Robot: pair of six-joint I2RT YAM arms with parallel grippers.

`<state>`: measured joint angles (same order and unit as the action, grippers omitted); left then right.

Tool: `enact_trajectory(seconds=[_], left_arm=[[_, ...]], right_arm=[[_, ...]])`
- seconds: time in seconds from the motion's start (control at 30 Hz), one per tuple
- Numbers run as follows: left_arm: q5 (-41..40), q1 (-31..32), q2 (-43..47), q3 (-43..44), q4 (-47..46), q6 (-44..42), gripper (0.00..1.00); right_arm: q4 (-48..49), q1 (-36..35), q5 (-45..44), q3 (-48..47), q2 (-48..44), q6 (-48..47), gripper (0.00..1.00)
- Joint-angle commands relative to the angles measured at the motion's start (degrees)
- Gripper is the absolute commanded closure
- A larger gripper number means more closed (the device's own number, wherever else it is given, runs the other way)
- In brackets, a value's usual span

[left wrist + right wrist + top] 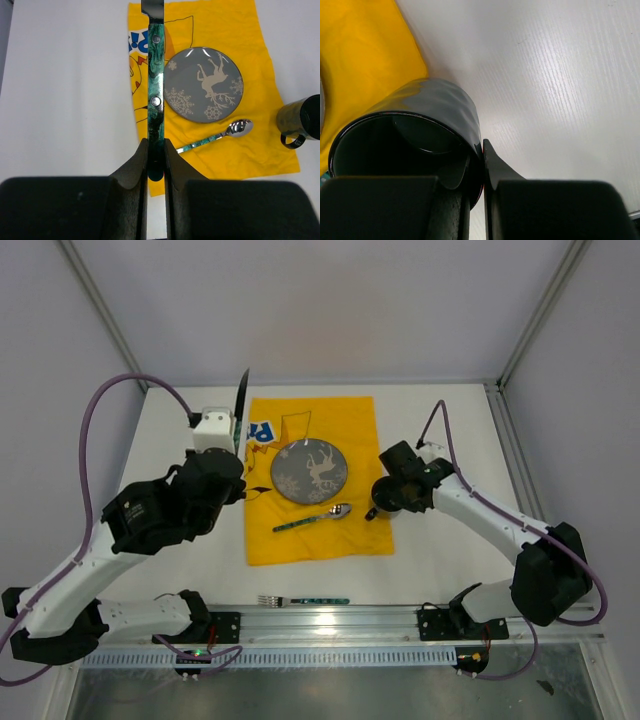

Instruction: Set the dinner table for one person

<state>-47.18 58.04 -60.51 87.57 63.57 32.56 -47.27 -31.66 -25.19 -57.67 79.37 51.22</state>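
Left wrist view: the left gripper [156, 167] pinches the green marbled handle of a knife [156, 90], which runs straight out from the fingers [134, 170]. Ahead and right of them a grey deer plate [204, 85] and a spoon [220, 136] lie on a yellow cloth [250, 40]. The white dinner table [65, 100] spreads to their left.

Right wrist view: the right gripper [477, 170] clamps the wall of a dark mug [425, 107], one finger inside the rim and one outside. The cloth lies ahead to the left, bare table to the right.

Top view: a fork [300, 599] lies on the table, behind both grippers and near the arm bases.
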Motion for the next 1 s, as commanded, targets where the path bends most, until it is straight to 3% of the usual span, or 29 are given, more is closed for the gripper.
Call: enact_trajectory(seconds=[0.0, 0.4, 0.97], left_arm=[[-0.20, -0.12, 0.13, -0.29, -3.80, 0.49, 1.00], [-0.54, -0.12, -0.66, 0.23, -4.42, 0.23, 1.00], [-0.37, -0.12, -1.10, 0.23, -5.39, -0.39, 1.00]], right_arm=[[3.41, -0.51, 0.40, -4.90, -1.76, -1.47, 0.97], [6.31, -2.44, 7.43, -1.40, 3.07, -0.17, 0.97], [2.01, -5.17, 5.50, 0.19, 0.96, 2.13, 0.97]])
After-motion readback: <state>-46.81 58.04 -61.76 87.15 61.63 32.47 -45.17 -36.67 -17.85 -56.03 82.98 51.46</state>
